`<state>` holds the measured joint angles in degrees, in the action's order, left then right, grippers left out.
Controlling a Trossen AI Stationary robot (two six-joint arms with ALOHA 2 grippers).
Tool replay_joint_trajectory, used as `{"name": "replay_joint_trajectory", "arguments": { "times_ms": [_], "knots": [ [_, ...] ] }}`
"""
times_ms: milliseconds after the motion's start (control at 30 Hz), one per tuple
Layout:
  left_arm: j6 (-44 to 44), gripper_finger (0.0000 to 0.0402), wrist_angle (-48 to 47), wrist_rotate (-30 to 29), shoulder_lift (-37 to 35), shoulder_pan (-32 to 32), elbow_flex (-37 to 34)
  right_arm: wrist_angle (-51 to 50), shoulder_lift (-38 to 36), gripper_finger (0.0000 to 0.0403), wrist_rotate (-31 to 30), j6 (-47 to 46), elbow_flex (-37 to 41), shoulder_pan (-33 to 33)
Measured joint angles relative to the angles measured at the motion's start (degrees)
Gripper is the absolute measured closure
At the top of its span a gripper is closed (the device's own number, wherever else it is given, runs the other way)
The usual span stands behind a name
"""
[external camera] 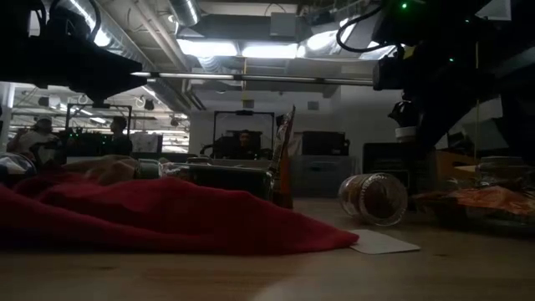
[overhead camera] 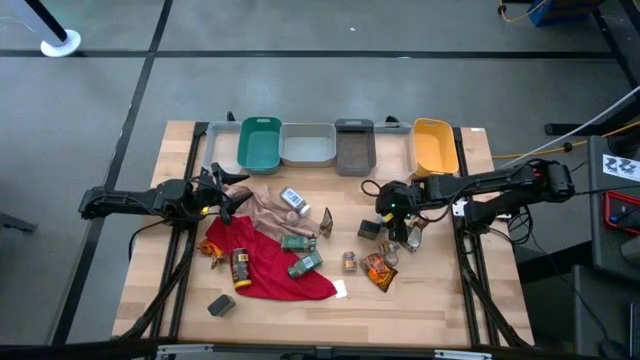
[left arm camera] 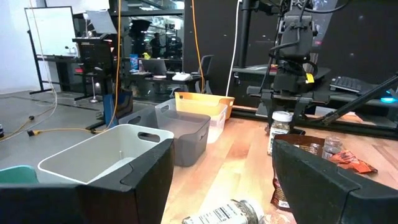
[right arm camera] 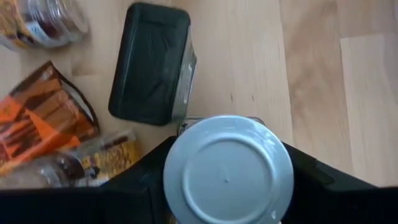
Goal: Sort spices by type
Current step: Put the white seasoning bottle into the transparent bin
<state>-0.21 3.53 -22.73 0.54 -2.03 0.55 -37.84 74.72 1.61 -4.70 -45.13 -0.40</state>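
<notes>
Over on the left, the left gripper [overhead camera: 232, 192] hangs above the tan cloth [overhead camera: 268, 210], close to the teal bin [overhead camera: 259, 143], its fingers spread wide with nothing between them. Just beyond its tips a white-capped jar [overhead camera: 294, 201] lies on its side on that cloth. Below the gripper the red cloth [overhead camera: 268, 268] spreads across the tabletop [overhead camera: 440, 300], carrying a brown jar [overhead camera: 240, 268] and two green boxes [overhead camera: 305, 264]; a dark box [overhead camera: 221, 305] sits alone, well clear toward the near edge.

Moving across, the white bin [overhead camera: 308, 145], grey bin [overhead camera: 354, 146] and yellow bin [overhead camera: 434, 147] line the far edge.

Now the right gripper [overhead camera: 397, 222]: it's down over the clutter, and the wrist camera shows its fingers closed around a jar with a white cap [right arm camera: 227, 169], held upright. Whether that jar is off the wood or standing on it I can't quite tell from here. Right beside the gripper lies a black box [right arm camera: 151, 65], flat on the wood. Just past it, toward the near edge, sits an orange-brown packet [overhead camera: 379, 270], and a small jar [overhead camera: 348, 261] lies on its side next to that. From table height that jar [external camera: 374, 199] shows its open-looking round end, with a white card [external camera: 383, 242] flat in front of it.
</notes>
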Motion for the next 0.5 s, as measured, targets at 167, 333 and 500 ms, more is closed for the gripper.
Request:
{"name": "replay_joint_trajectory", "arguments": {
  "times_ms": [167, 333, 500],
  "knots": [
    [0.0, 0.0147, 0.0, 0.0, 0.0, 0.0, 0.0, -6.9, 0.1, 0.0201, -0.3, 0.8, -4.6, 0.0],
    [0.0, 0.0147, 0.0, 0.0, 0.0, 0.0, 0.0, -16.2, 0.0, 0.0201, -5.3, 3.2, -11.8, 0.0],
    [0.0, 0.0147, 0.0, 0.0, 0.0, 0.0, 0.0, -23.7, 0.0, 0.0201, -10.0, 4.1, -18.8, 0.0]
  ]
}}
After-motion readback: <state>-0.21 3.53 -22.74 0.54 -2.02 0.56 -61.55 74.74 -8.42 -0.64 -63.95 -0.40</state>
